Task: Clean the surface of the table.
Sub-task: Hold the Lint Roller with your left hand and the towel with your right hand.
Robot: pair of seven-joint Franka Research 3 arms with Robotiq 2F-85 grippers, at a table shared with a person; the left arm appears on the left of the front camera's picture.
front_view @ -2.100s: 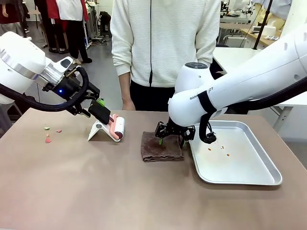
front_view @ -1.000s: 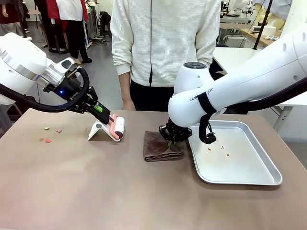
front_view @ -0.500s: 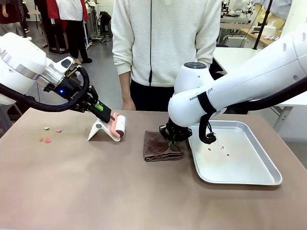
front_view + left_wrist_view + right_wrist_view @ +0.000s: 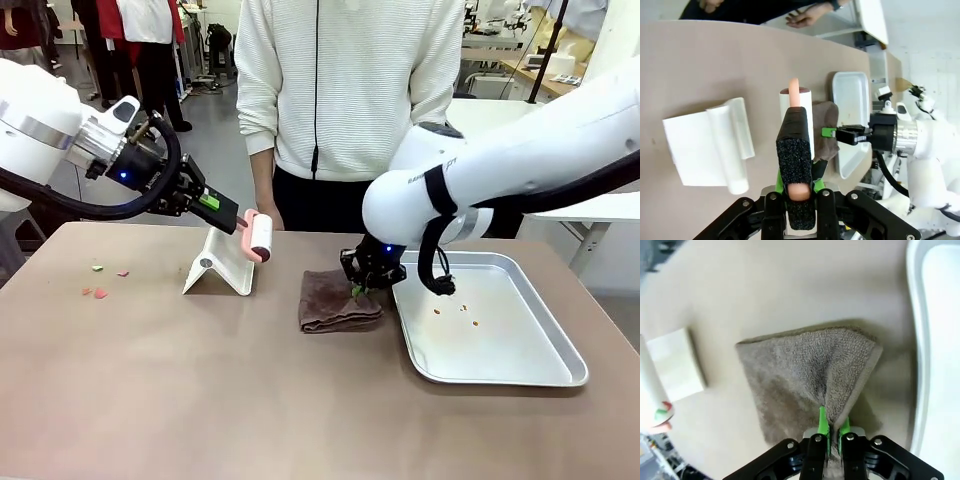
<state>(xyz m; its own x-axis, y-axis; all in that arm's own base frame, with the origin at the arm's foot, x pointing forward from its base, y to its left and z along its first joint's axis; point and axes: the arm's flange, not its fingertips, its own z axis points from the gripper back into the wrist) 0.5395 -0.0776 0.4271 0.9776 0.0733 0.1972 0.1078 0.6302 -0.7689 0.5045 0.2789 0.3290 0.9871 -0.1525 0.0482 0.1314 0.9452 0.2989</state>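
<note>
A wide, matte taupe-brown desk (image 4: 150, 400) spans the front view, and a person in a white ribbed sweater (image 4: 350, 90) is seen standing at its far edge.

A lint roller with a white roll and a pink handle (image 4: 262, 237) is grasped by the left jaws, which are clenched on the handle. The roller is held in the air, just above the right end of a white folded plastic stand (image 4: 222, 270) that rests on the desk left of centre. In the left wrist view the pink handle is seen pinched between the black foam-faced fingers (image 4: 794, 145). The white roll (image 4: 805, 102) juts out beyond them, and the stand (image 4: 705, 145) lies beside it on the desk.

A brown terry-cloth towel (image 4: 330, 305) lies flat near the middle of the desk, just left of a shallow rectangular silver metal tray (image 4: 520, 350). The right jaws are clenched on the towel at its right side, close to the tray. In the right wrist view a ridge of the towel (image 4: 795, 375) is seen gathered between the green pads (image 4: 822, 422), with the tray's rim (image 4: 935, 340) alongside and the white stand (image 4: 675, 365) farther off.

A few small brown crumbs (image 4: 455, 308) are scattered in the tray. Small red and green scraps (image 4: 100, 292) are seen on the desk at the far left, well apart from the stand.
</note>
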